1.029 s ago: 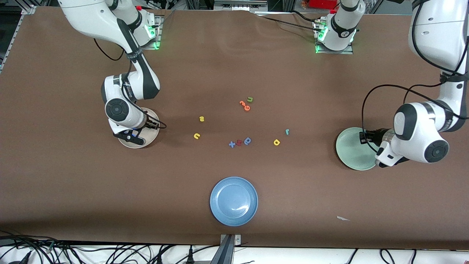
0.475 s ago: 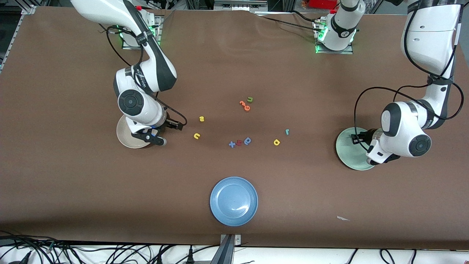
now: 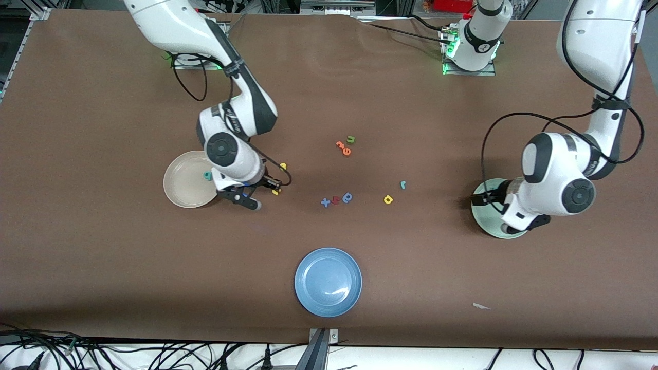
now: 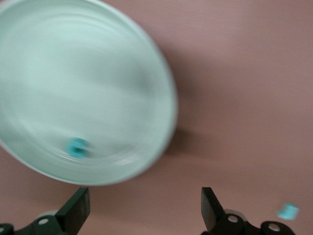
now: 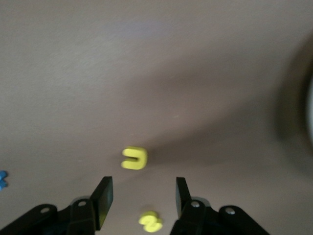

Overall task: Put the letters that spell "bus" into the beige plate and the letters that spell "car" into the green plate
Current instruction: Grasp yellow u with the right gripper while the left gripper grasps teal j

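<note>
Two grippers: your right gripper (image 5: 142,198), jaws apart, is hovering beside the round cream-beige plate (image 3: 177,192), nearing a tiny, light yellow foam u (image 5: 134,158); pinch its edges. Your left gripper (image 4: 145,210) is gaping empty over the mint-green plate (image 4: 161,88).

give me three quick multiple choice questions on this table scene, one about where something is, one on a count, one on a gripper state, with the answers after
1. Where is the small teal foam b?
A. in the round beige plate
B. in the round blue plate
C. on the bare table

2. How many round plates are on the brown table?
A. two
B. three
C. four

3. How do the left gripper's fingers stand?
A. shut on a letter
B. shut on nothing
C. open, holding nothing

Answers:
1 A: the teal foam b lies inside the beige plate.
2 B: beige plate, pale green plate and blue plate rest on the brown table.
3 C: the left gripper, over the green plate's edge, shows spread fingers with nothing between them.
</note>
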Robot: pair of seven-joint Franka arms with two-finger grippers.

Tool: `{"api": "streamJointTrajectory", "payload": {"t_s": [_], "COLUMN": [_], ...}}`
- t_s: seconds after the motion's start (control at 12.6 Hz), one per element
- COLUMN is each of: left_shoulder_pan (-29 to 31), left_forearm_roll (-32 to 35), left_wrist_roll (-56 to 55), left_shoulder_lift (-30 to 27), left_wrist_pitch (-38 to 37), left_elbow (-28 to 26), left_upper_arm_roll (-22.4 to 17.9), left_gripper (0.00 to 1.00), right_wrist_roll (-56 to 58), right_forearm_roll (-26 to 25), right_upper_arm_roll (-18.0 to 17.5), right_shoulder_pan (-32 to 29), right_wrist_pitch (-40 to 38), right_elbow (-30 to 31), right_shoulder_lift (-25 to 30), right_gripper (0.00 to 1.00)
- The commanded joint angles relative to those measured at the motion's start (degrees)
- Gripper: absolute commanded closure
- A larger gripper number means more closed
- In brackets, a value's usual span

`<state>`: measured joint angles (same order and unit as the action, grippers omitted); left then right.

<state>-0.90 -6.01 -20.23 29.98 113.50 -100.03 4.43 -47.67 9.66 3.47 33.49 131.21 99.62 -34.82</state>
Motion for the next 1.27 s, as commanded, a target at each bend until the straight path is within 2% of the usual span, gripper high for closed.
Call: {"api": "streamJointTrajectory", "payload": {"t_s": [0.0,0.24,0.4,0.55,0.71,1.03,1.19], "left_shoulder_pan": [-0.42,-1.64,-5.93,-9.10,-9.56,-10.43,-11.40], "left_forearm_roll": [-2.69,-1.82,-0.24,4.49,7.41,7.77,10.22], "left_wrist_roll": [-4.62,-13.58,-19.20,-25.27,-29.76,-32.41,-35.13], "left_shoulder_lift": [-2.11,-2.03,-1.68,-0.63,0.17,2.88,4.21], "left_wrist_pitch": [0.84,4.79,10.05,16.29,22.88,26.94,27.74], "left_elbow": [-0.69,-2.53,-5.16,-8.23,-11.23,-11.59,-11.59], "left_upper_arm_roll": [3.47,9.00,9.11,9.11,9.19,9.11,9.11], "left_gripper": [0.01,0.03,0.04,0.04,0.04,0.14,0.15], "right_wrist_roll": [-2.43,-2.52,-3.91,-6.30,-6.39,-6.56,-6.56], "right_forearm_roll": [-2.52,-4.73,-4.65,-5.09,-5.09,-5.17,-5.09], "right_upper_arm_roll": [0.58,0.66,0.58,0.58,0.58,0.58,0.58], "right_shoulder_pan": [0.79,0.62,0.79,1.40,1.41,2.02,2.55], "right_wrist_pitch": [2.20,2.73,3.35,4.32,4.40,4.40,4.32], "right_elbow": [-4.78,-4.79,-4.61,-4.61,-4.35,-3.38,-3.03], "right_shoulder_lift": [-4.99,-5.61,-6.14,-6.32,-6.75,-6.84,-6.76], "right_gripper": [0.42,0.42,0.42,0.44,0.45,0.49,0.51]}}
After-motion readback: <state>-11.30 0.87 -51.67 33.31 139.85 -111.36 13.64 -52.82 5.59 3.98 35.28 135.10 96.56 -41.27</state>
